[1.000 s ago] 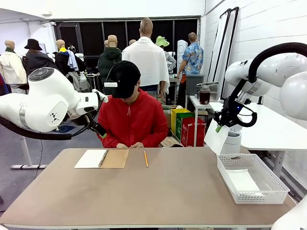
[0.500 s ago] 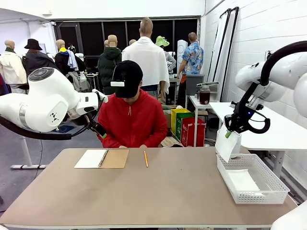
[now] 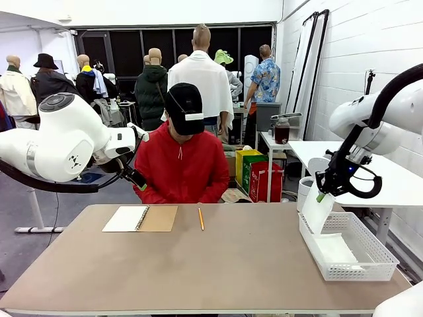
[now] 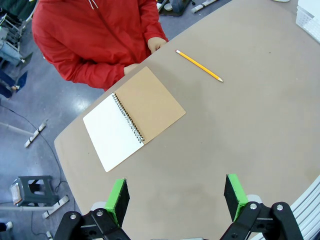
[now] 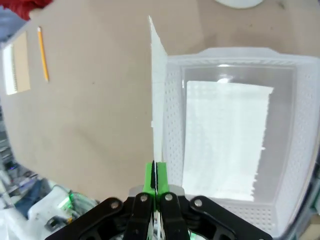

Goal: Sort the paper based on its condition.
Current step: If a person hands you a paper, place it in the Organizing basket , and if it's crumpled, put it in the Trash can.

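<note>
From my station I read this as the drop-off step of the sorting: one sheet is being carried to the basket, and nothing else loose lies on the tabletop (image 3: 218, 264) waiting. Starting at the left, my left end effector (image 4: 175, 197) hangs high above the brown tabletop with its green-padded fingers spread wide and nothing between them; below it lie the spiral-bound notebook with the brown kraft cover (image 4: 134, 118), folded open to a blank white page, and a yellow pencil (image 4: 199, 65), just in front of the person in the red hooded top (image 3: 183, 168). Moving right, my right end effector (image 3: 322, 196) is pinched fully closed on the top edge of a thin, plain white sheet of paper (image 3: 316, 212), which hangs straight down from the pads. In the right wrist view that sheet shows edge-on, along the left-hand wall of the white rectangular mesh basket (image 5: 300, 125), so it is partly over the rim and not yet clear inside. A second flat white sheet (image 5: 225, 140) already lies on the basket floor. My judgement is that the next move calls for shifting the hanging sheet a little farther over the basket's interior, lowering it, and only then parting the fingers, so the paper does not catch on the wall and slide outside.
</note>
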